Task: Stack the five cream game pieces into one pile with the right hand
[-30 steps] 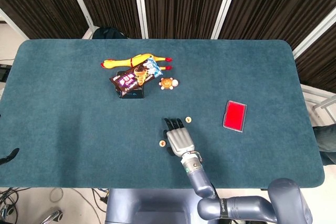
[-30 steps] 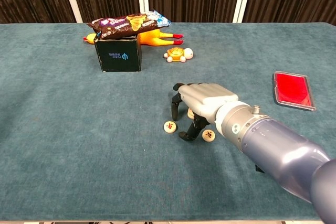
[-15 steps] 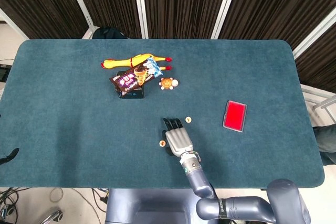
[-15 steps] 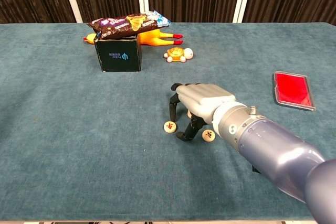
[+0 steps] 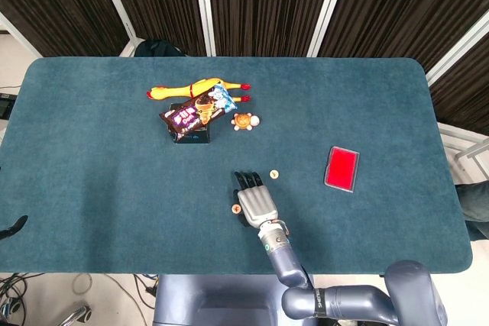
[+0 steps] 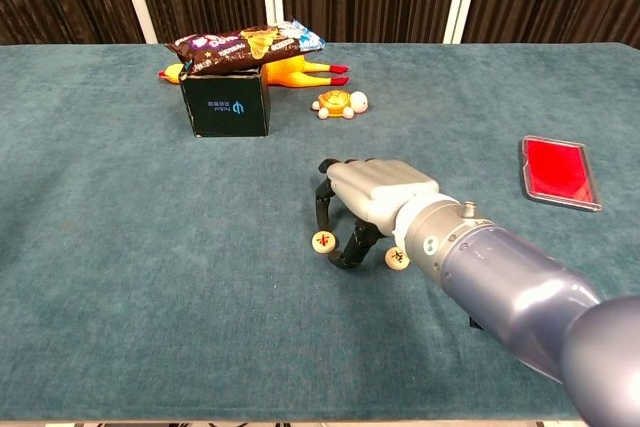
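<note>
One right hand (image 6: pixel 372 197) stands arched on the table (image 6: pixel 150 277), fingers (image 6: pixel 322 209) curled down and apart, holding nothing. A black box (image 6: pixel 226 104) under a snack bag (image 6: pixel 245 44) lies far beyond it. Two cream pieces (image 6: pixel 324 241) (image 6: pixel 397 259) flank its thumb; a third (image 5: pixel 274 175) lies just right of the fingertips.
</note>
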Robot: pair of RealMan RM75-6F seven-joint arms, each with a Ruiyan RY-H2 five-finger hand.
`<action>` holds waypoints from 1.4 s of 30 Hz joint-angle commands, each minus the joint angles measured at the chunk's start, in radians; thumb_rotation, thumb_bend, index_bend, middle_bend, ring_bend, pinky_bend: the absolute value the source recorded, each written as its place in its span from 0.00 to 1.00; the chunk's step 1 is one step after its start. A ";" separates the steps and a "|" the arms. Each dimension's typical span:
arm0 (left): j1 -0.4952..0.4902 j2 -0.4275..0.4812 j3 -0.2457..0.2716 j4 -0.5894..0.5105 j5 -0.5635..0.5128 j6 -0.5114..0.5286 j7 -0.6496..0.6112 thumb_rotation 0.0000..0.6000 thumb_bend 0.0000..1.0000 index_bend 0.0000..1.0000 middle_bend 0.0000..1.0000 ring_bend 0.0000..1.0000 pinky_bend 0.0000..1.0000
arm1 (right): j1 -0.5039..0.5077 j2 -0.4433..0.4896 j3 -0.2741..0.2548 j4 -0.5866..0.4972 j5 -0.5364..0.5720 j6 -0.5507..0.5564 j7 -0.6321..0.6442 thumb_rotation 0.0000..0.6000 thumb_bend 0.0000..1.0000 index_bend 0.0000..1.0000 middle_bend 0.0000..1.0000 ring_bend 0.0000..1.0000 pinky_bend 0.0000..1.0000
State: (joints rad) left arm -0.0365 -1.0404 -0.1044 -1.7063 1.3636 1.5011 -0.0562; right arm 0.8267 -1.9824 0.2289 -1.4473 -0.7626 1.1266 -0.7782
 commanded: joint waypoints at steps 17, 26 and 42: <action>0.000 0.001 -0.001 -0.002 -0.003 0.000 0.000 1.00 0.16 0.14 0.00 0.00 0.07 | 0.004 -0.014 0.008 0.023 0.015 -0.007 -0.013 1.00 0.38 0.48 0.00 0.00 0.00; 0.000 0.001 -0.002 -0.003 -0.004 -0.001 -0.001 1.00 0.16 0.14 0.00 0.00 0.07 | 0.005 -0.018 0.008 0.016 0.008 -0.007 -0.013 1.00 0.38 0.48 0.00 0.00 0.00; -0.001 0.003 -0.002 -0.005 -0.007 -0.004 0.003 1.00 0.16 0.14 0.00 0.00 0.07 | 0.008 -0.016 0.011 -0.006 0.010 0.000 -0.029 1.00 0.38 0.51 0.00 0.00 0.00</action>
State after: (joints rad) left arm -0.0377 -1.0380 -0.1059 -1.7111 1.3566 1.4967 -0.0528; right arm 0.8351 -1.9987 0.2400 -1.4531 -0.7529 1.1259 -0.8073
